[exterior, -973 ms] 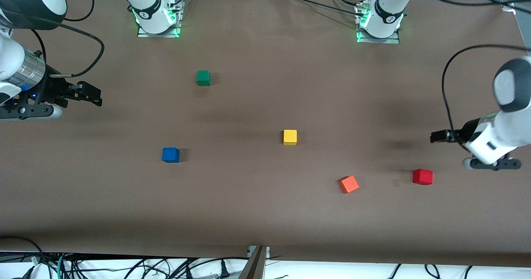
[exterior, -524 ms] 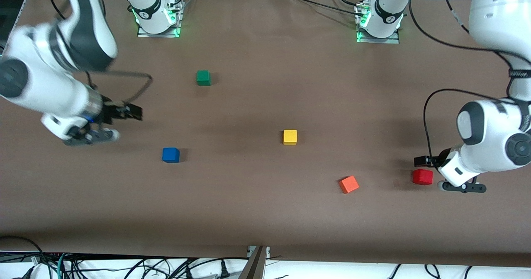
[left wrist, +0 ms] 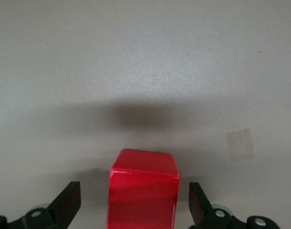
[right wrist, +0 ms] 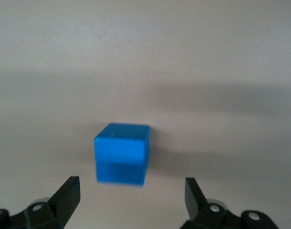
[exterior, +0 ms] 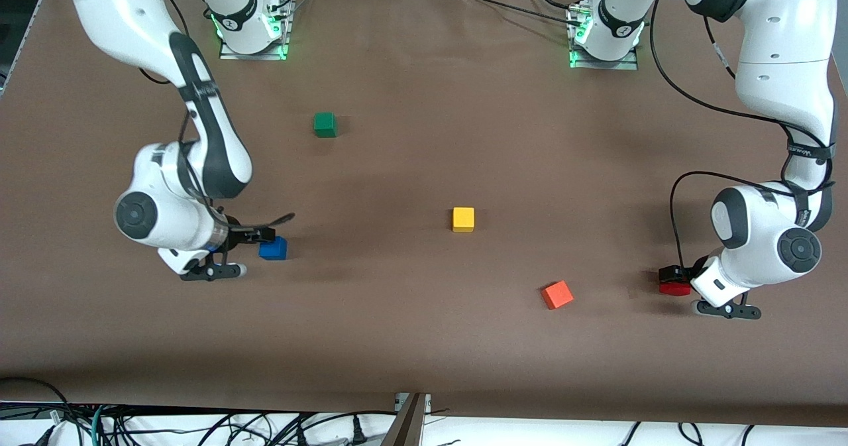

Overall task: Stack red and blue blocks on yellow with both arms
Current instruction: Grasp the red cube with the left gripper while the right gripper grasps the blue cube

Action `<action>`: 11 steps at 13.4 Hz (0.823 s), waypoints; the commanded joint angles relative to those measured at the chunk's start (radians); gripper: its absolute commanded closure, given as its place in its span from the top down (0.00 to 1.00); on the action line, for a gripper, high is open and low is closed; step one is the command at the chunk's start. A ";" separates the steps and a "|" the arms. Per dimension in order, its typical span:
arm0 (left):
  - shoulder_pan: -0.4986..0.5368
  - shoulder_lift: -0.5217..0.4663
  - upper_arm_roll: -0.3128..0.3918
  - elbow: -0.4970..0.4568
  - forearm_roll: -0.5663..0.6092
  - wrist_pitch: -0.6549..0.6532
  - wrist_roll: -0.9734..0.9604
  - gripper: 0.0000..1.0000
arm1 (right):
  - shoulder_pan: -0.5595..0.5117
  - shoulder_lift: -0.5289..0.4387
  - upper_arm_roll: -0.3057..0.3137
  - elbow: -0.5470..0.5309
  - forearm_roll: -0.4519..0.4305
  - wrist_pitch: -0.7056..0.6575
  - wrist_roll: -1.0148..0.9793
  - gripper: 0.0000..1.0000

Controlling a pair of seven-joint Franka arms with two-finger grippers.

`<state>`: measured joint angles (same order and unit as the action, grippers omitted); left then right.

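Observation:
The red cube (exterior: 675, 289) lies on the table toward the left arm's end. My left gripper (exterior: 670, 276) is low over it. In the left wrist view the gripper (left wrist: 134, 206) is open, with the red cube (left wrist: 143, 188) between its fingers and gaps on both sides. The blue cube (exterior: 273, 249) lies toward the right arm's end. My right gripper (exterior: 264, 235) is just beside it. In the right wrist view the gripper (right wrist: 131, 196) is open and the blue cube (right wrist: 121, 153) sits just ahead of the fingertips. The yellow cube (exterior: 463, 219) stands alone mid-table.
An orange cube (exterior: 557, 295) lies between the yellow and red cubes, nearer to the front camera. A green cube (exterior: 324, 124) lies farther from the camera, toward the right arm's base. The brown table cover (exterior: 424, 340) spans the whole surface.
Both arms swung in from the table's ends and came down. The left gripper reached the red cube and now straddles it. The right gripper moved up to the blue cube. No cube has moved.

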<state>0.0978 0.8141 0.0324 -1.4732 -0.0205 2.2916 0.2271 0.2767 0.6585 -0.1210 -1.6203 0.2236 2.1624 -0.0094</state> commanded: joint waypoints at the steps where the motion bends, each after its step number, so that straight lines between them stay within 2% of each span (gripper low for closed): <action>1: 0.000 0.002 -0.002 0.007 0.001 0.008 0.020 0.75 | 0.007 0.026 0.001 0.023 0.025 0.007 -0.007 0.91; 3: 0.002 -0.003 -0.008 0.007 0.001 -0.001 0.017 0.21 | 0.010 0.039 0.001 0.023 0.026 0.023 -0.007 0.90; 4: 0.002 -0.007 -0.011 0.008 0.001 -0.004 0.015 0.02 | 0.015 0.040 0.001 0.023 0.026 0.027 -0.006 0.90; 8: -0.007 -0.059 -0.063 0.024 -0.001 -0.052 -0.011 0.00 | 0.024 0.062 0.001 0.031 0.025 0.060 -0.007 0.86; 10: -0.036 -0.119 -0.107 0.025 -0.001 -0.110 -0.075 0.00 | 0.024 0.067 0.001 0.031 0.025 0.062 -0.010 0.76; 11: -0.058 -0.140 -0.124 0.031 -0.001 -0.148 -0.131 0.00 | 0.024 0.067 0.001 0.031 0.023 0.060 -0.011 0.68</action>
<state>0.0799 0.7496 -0.0682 -1.4325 -0.0210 2.2219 0.1744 0.3006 0.7109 -0.1195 -1.6089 0.2307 2.2191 -0.0094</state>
